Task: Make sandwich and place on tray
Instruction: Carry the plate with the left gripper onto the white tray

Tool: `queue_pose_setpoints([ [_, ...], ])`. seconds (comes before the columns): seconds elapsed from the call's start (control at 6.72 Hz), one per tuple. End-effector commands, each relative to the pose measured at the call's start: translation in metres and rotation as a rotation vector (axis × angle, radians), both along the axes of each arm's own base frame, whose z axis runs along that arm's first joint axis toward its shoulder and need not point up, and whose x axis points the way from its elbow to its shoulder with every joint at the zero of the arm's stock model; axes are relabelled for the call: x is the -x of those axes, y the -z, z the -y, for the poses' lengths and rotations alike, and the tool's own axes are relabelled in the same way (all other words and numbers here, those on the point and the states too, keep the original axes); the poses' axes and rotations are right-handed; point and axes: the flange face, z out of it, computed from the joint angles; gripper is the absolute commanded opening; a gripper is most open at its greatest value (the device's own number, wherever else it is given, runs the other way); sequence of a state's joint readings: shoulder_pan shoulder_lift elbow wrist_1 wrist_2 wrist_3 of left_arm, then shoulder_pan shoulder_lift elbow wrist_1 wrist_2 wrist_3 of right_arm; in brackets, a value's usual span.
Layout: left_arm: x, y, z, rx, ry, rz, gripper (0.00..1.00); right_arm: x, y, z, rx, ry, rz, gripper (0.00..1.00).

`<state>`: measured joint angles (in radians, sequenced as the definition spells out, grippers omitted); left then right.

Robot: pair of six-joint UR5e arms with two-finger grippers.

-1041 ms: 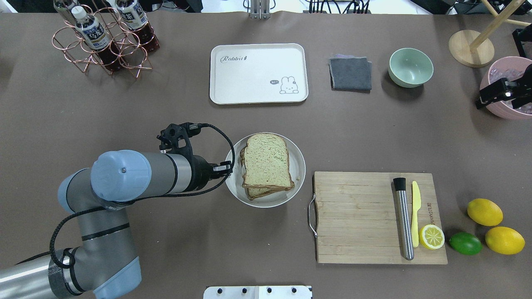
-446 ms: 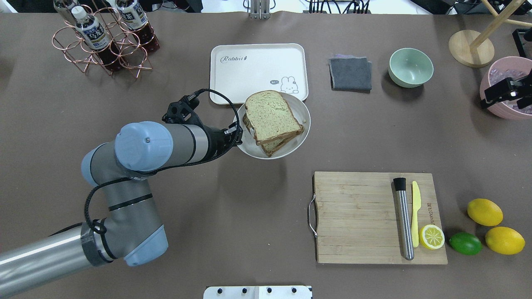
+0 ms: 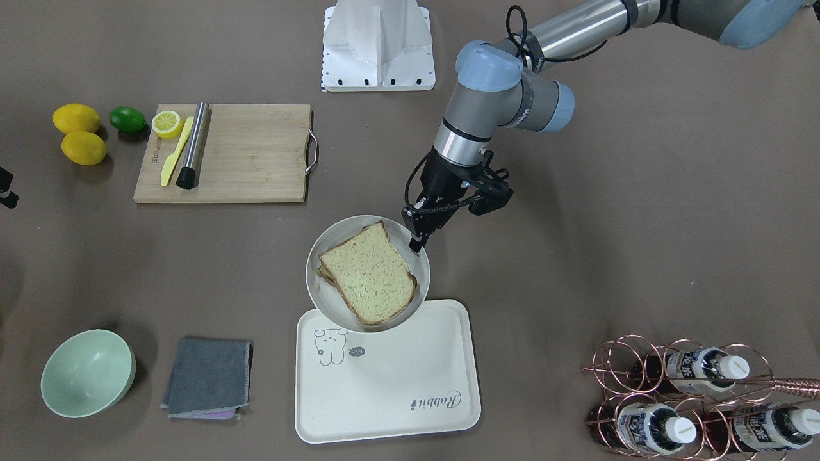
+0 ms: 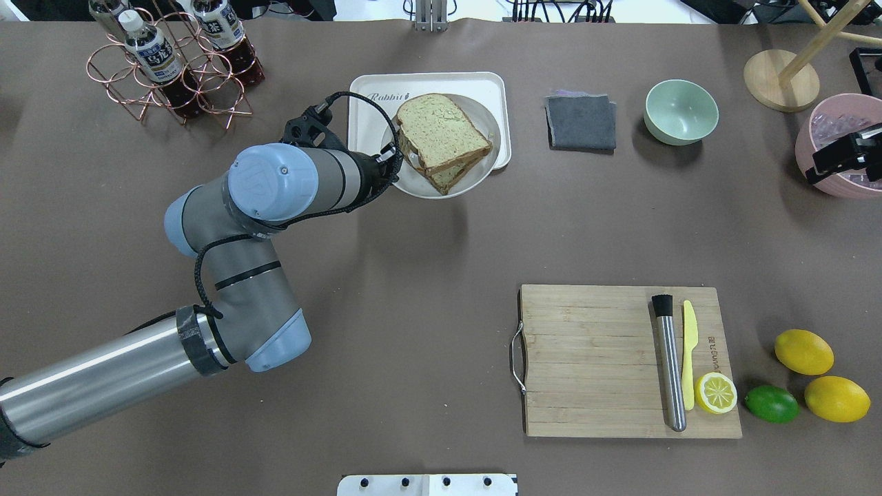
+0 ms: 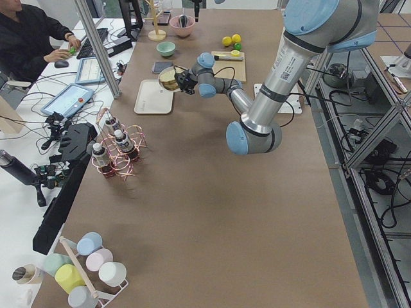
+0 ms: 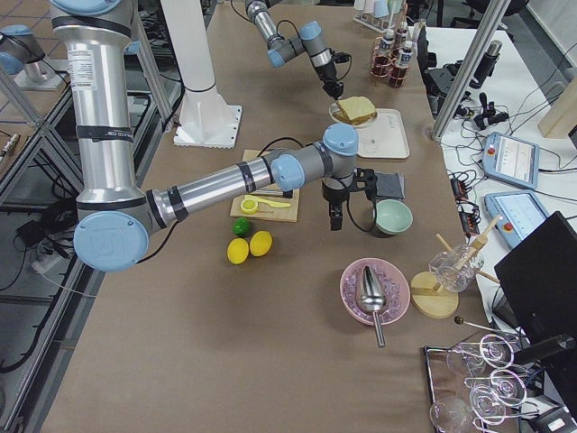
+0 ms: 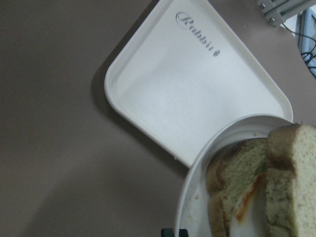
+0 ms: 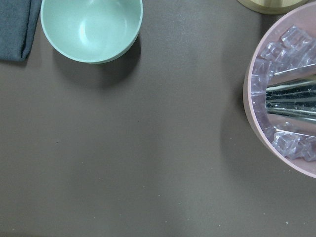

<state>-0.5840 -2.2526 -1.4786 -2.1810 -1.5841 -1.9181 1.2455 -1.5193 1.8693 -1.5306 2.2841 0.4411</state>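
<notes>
The sandwich (image 4: 441, 138), two slices of brown-crusted bread with a strip of orange and white between them (image 7: 244, 202), lies on a round pale grey plate (image 4: 427, 189). My left gripper (image 4: 394, 153) is shut on the plate's rim and holds the plate in the air, overlapping the near right part of the cream tray (image 4: 372, 131) with the "Rabbit" script. In the front view the gripper (image 3: 416, 242) pinches the plate (image 3: 339, 234) with the sandwich (image 3: 368, 275) over the tray's (image 3: 410, 371) edge. My right gripper (image 4: 844, 158) hovers by the pink bowl; its jaws stand open.
A grey cloth (image 4: 581, 122) and a green bowl (image 4: 681, 111) lie right of the tray. A pink bowl of ice (image 4: 827, 179) is far right. A cutting board (image 4: 592, 358) with muddler, knife and lemon half is near right. A bottle rack (image 4: 172, 62) stands far left.
My left arm has lifted the plate with the sandwich from the table's middle and carried it away from me, so it now hangs partly over the tray. The right gripper has barely shifted.
</notes>
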Motion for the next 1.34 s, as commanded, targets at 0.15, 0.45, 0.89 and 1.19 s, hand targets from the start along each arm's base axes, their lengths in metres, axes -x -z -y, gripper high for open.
queue_pose_setpoints([
  [0.15, -0.033, -0.015, 0.061, 0.012, 0.058, 0.038, 0.00, -0.006, -0.005, 0.001, -0.012, 0.008, -0.004, 1.00],
  [0.45, -0.046, -0.010, 0.083, 0.019, 0.069, 0.062, 0.00, -0.006, -0.007, 0.000, -0.008, 0.007, -0.004, 1.00],
  [0.89, -0.050, -0.023, 0.089, -0.008, 0.047, 0.118, 0.00, -0.006, -0.008, -0.001, -0.004, 0.007, -0.006, 1.00],
  [1.19, -0.057, -0.033, 0.088, -0.038, 0.018, 0.161, 0.00, -0.007, -0.011, -0.003, 0.003, 0.004, -0.007, 1.00],
])
